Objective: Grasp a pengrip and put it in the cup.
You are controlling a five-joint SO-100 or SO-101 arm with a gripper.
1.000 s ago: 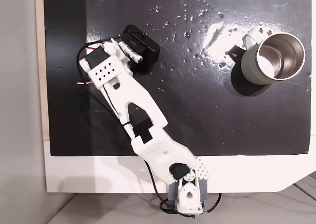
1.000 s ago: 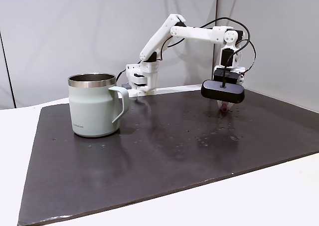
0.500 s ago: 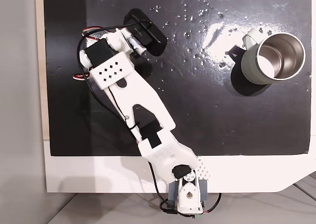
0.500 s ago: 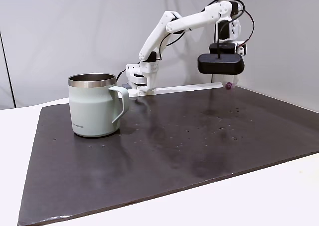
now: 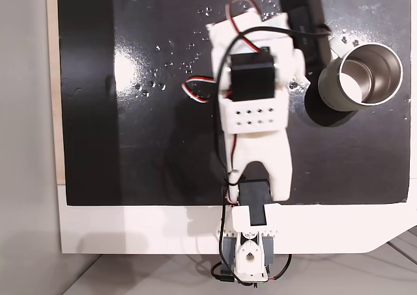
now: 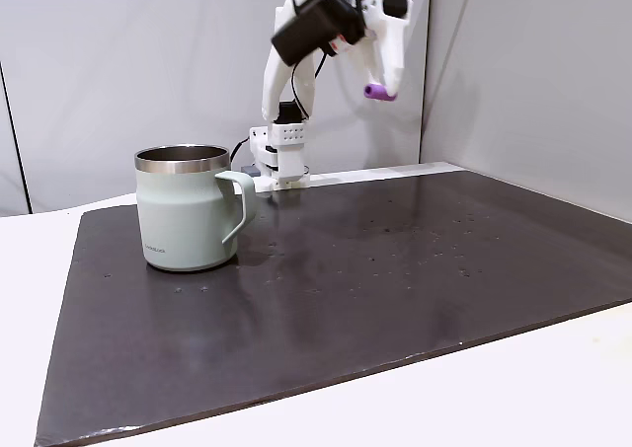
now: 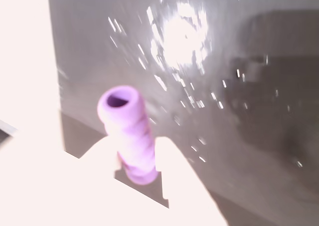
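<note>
**Carry pengrip over cup, then drop**

Small purple ribbed soft tube pengrip [image 7: 128, 136] is pinched btw white pincer [image 7: 137, 158] tips, high above dark bench mat [image 6: 415, 289]. Pale grey-green steel-lined mug [image 5: 360, 75] sits near mat's right edge in overhead-looking fixed view. Centre pincer over rim, lower, then release; tube's short, may bounce off rim.

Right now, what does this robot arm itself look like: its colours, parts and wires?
The arm is white plastic, with vent holes in some panels and black motor blocks at its joints. Red, white and black cables loop beside it. The tool has two pale rounded fingers.
</note>
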